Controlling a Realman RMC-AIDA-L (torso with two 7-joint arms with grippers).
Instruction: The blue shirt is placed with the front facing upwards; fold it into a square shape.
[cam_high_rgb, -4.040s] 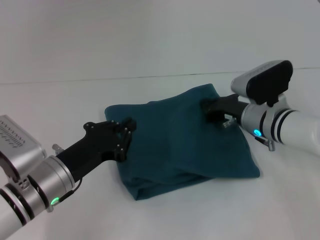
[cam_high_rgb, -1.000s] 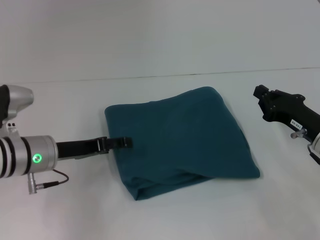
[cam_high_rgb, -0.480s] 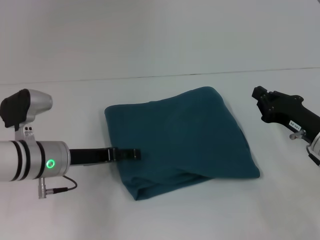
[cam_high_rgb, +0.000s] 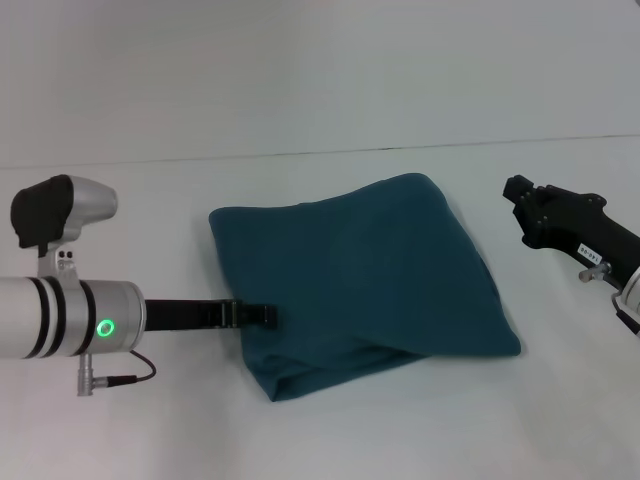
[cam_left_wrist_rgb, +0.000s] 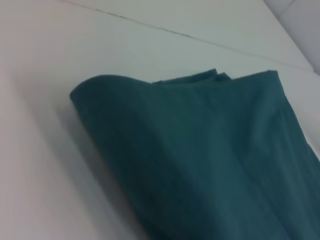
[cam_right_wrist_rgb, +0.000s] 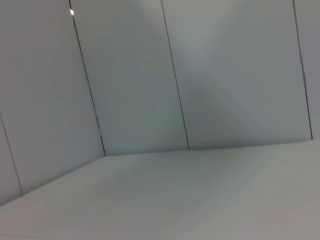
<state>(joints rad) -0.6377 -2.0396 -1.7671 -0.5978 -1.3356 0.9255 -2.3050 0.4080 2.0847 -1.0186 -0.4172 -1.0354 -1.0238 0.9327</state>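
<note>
The blue shirt (cam_high_rgb: 360, 280) lies folded into a rough four-sided bundle in the middle of the white table (cam_high_rgb: 420, 430); no lettering or collar shows. My left gripper (cam_high_rgb: 262, 315) reaches in low and slanting down from the left, its tip over the shirt's near-left edge. The left wrist view shows the shirt (cam_left_wrist_rgb: 210, 160) from close by, with its folded edge and stacked layers. My right gripper (cam_high_rgb: 518, 195) hangs above the table to the right of the shirt, apart from it. The right wrist view shows only wall and table.
White wall panels (cam_right_wrist_rgb: 150, 75) stand behind the table, meeting it along a seam (cam_high_rgb: 320, 152). Bare tabletop surrounds the shirt on all sides.
Four seconds ago both grippers were at the shirt; the right one has since drawn back to the right. Over the last second the left gripper slid lower, its tip moving slightly back toward the shirt's left edge.
</note>
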